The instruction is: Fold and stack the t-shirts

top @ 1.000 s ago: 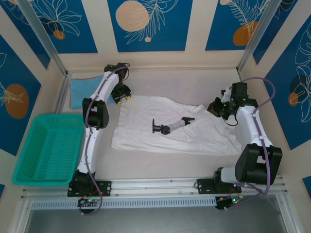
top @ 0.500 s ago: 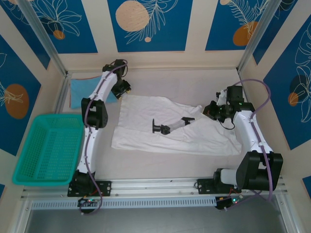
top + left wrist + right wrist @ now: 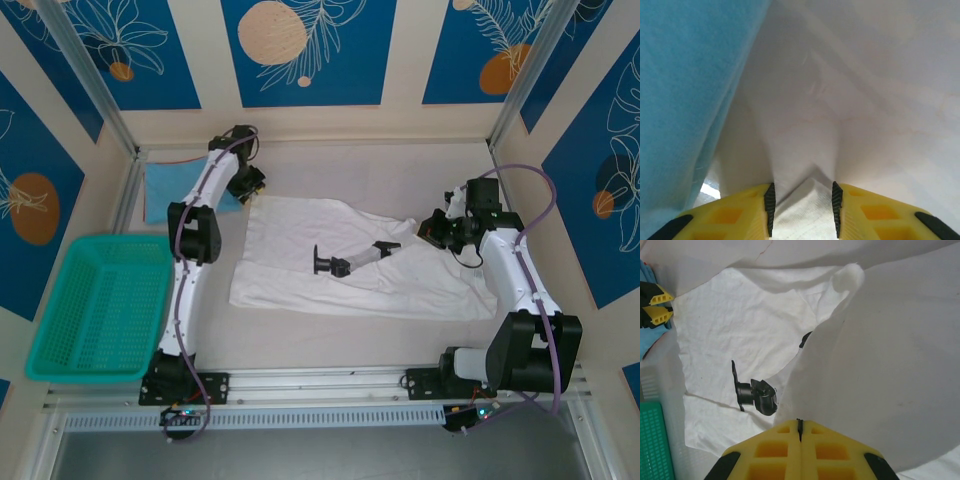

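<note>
The left arm (image 3: 185, 290) and right arm (image 3: 520, 275) are white shells with black joints (image 3: 190, 235) and black bases (image 3: 170, 385), each trailing a purple cable (image 3: 553, 190). The left hand (image 3: 802, 207) and right hand (image 3: 800, 427) have yellow fingers (image 3: 730, 215) with black ribbed pads (image 3: 770, 207).

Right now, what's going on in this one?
The white t-shirt lies spread out and is being handled at two points. The right end effector is shut on its right edge, holding a fold up. The left end effector straddles its far-left corner, grip unclear. The light-blue t-shirt lies at the far left, beside that corner.
</note>
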### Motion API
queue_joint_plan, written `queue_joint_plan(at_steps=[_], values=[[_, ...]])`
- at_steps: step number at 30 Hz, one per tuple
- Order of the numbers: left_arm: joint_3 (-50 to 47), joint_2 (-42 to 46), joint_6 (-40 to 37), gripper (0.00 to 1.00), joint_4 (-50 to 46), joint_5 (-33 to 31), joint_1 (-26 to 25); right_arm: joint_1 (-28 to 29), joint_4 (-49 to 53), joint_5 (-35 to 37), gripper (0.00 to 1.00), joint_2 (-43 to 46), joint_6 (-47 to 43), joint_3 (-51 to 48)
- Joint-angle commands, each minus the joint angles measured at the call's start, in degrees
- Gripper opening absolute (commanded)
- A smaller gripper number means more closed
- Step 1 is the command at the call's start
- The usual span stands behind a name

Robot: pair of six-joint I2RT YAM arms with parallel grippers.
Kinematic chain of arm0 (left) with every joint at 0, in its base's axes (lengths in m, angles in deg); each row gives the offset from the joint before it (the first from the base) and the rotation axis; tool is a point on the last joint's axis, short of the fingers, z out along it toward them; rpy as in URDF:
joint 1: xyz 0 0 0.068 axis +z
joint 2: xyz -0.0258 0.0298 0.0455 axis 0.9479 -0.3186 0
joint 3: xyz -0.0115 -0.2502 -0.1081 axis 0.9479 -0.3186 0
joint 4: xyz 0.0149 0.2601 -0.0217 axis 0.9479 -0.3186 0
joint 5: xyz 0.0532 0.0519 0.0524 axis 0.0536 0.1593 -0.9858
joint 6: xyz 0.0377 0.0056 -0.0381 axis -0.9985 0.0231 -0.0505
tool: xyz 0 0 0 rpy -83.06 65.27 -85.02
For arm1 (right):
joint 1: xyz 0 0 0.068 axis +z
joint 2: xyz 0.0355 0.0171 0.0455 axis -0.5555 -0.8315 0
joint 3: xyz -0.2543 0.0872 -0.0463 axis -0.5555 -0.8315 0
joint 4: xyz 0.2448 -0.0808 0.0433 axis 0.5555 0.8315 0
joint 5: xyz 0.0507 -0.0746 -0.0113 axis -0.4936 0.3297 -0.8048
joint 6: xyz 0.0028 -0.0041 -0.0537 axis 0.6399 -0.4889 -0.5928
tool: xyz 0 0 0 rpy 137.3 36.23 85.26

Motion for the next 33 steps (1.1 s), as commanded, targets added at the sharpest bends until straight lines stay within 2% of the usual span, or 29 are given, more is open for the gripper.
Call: queue_joint_plan(at_steps=[1,6,17,23,33], values=[[1.6,-2.4,-0.2,0.33,0.3,2.4,0.6,0.1,0.6,-0.8,0.0,0.6,-0.3,0.1],[1.5,-2.9,-2.3,0.26,-0.8,2.5,0.3,0.1,0.5,-0.7,0.0,0.2,-0.1,0.5],[1.5,-1.1,-5.9,0.0,1.3,2.1,0.2,0.0,1.1,-0.3,0.0,0.3,-0.3,0.6],[-1.2,4.5,-12.0,0.0,3.9,-2.8,-1.0,-1.2,1.9,-0.9,0.0,2.2,0.6,-0.8],[-24.8,22.7,-20.4,0.0,15.6,-10.1,-4.9,-4.4,3.1,0.9,0.0,8.3,3.0,-4.4]])
